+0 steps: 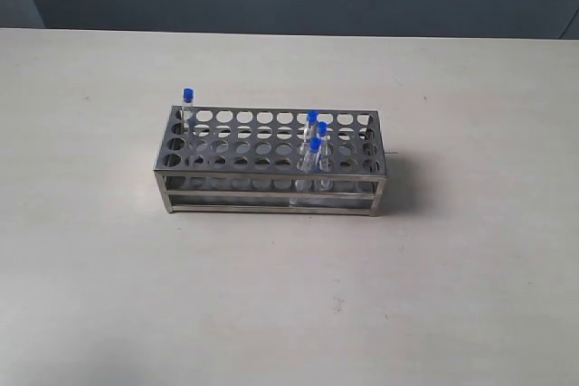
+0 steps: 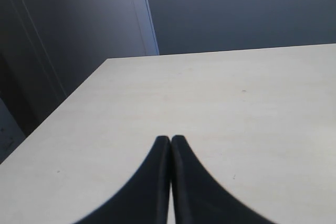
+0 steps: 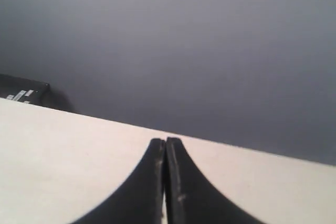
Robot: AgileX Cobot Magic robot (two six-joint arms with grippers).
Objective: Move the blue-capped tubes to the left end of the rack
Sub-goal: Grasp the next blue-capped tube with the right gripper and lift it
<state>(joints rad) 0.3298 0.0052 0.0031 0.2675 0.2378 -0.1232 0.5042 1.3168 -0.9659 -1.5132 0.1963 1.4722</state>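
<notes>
A rectangular shiny steel test-tube rack (image 1: 244,174), with rows of round holes in its top plate and open sides, stands flat on the pale bench (image 1: 109,268). One slender clear tube with a bright blue cap (image 1: 188,106) stands nearly upright in the far left corner hole. Three more blue-capped tubes (image 1: 315,145) cluster close together right of the middle, leaning slightly.

A pale table (image 1: 109,296) — on it only the steel rack (image 1: 270,165).

Exterior view high, angled down, the rack (image 1: 262,153) centred, wrist views low, skimming the same table (image 1: 90,296)
</notes>
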